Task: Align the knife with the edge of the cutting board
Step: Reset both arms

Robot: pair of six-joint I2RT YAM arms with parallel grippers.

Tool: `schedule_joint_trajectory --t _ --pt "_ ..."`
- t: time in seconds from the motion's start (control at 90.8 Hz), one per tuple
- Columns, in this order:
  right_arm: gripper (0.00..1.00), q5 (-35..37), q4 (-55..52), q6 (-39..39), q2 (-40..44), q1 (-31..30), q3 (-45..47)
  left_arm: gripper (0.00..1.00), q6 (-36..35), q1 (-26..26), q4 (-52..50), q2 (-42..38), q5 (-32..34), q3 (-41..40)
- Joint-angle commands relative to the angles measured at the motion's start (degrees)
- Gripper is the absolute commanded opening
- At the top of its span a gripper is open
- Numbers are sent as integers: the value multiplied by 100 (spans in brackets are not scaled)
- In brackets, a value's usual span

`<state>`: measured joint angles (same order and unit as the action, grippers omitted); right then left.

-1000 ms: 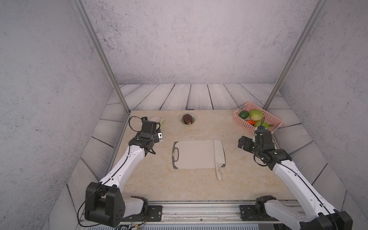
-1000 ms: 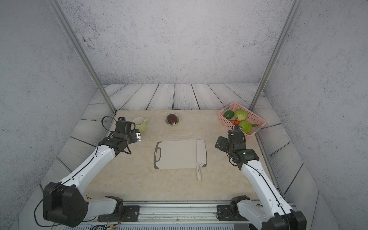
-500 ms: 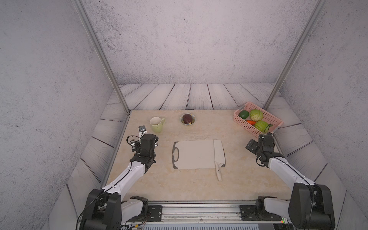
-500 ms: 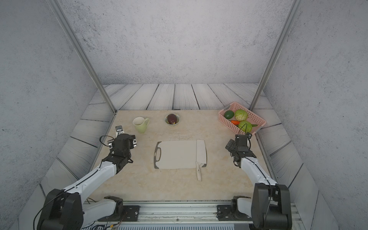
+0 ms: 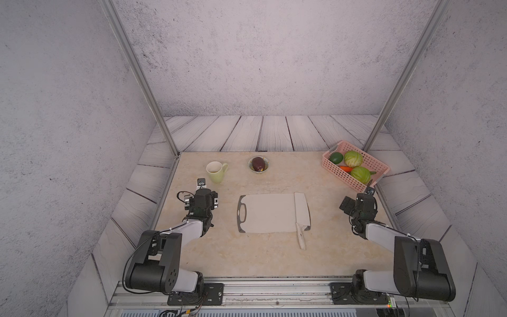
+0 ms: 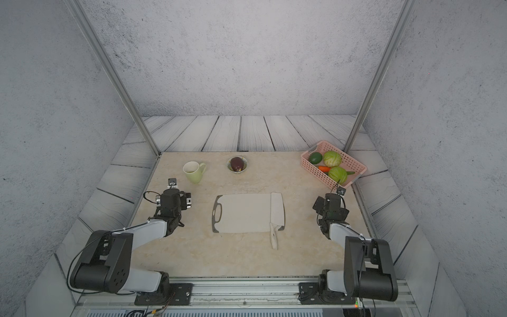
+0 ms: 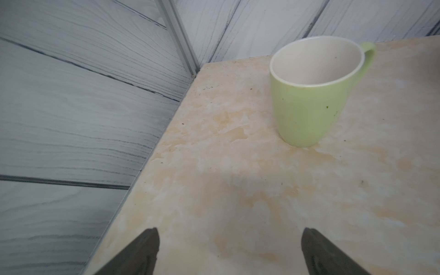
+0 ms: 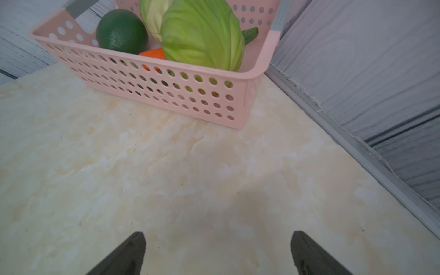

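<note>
Apparently done: knife (image 5: 301, 210) lies along cutting board's (image 5: 269, 212) right edge; left pincer (image 7: 229, 232), right pincer (image 8: 218, 234) both wide, empty; next, just verify.

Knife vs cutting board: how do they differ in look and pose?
The knife is narrow and plain off-white; the cutting board is broad, with dark grey end trim and a handle slot. The knife runs near-to-far with its handle overhanging onto the table; the board runs side to side, fully on it. Both lie flat, pale, ungripped.
</note>
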<state>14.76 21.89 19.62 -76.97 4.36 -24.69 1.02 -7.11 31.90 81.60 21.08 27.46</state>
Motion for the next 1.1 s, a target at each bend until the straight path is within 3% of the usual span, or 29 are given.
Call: schedule_joint_trajectory --t 0.0,0.132,0.22,0.319,0.407,0.473,0.539,0.616,0.705,1.09 --pt "99 -265 859 -470 25 24 -45 99 -45 345 1611 302 -807 -441" --pt "99 -447 802 -590 -87 23 -164 98 40 720 1313 653 -1718 -130" --pt "99 -401 1161 -685 -78 25 -21 98 46 730 1051 604 -1748 -43" --pt "99 -444 2882 -912 -478 -48 599 98 48 734 1050 604 -1739 -44" --pt "99 -529 2440 -1187 -609 -288 349 98 48 726 1046 601 -1739 -47" --pt "99 -1065 3289 -1477 -1312 -311 310 98 48 728 1047 603 -1739 -39" --pt "99 -1102 1902 -1465 -1005 -308 -109 98 48 728 1053 607 -1739 -48" --pt "99 -1130 3037 -1489 -1292 -306 178 98 48 722 1056 594 -1730 -55" --pt "99 -1114 2020 -1458 -985 -308 -57 98 43 715 1080 585 -1707 -65" --pt "99 -1293 1994 -1584 -1047 -332 -115 98 21 667 1112 602 -1590 -83"
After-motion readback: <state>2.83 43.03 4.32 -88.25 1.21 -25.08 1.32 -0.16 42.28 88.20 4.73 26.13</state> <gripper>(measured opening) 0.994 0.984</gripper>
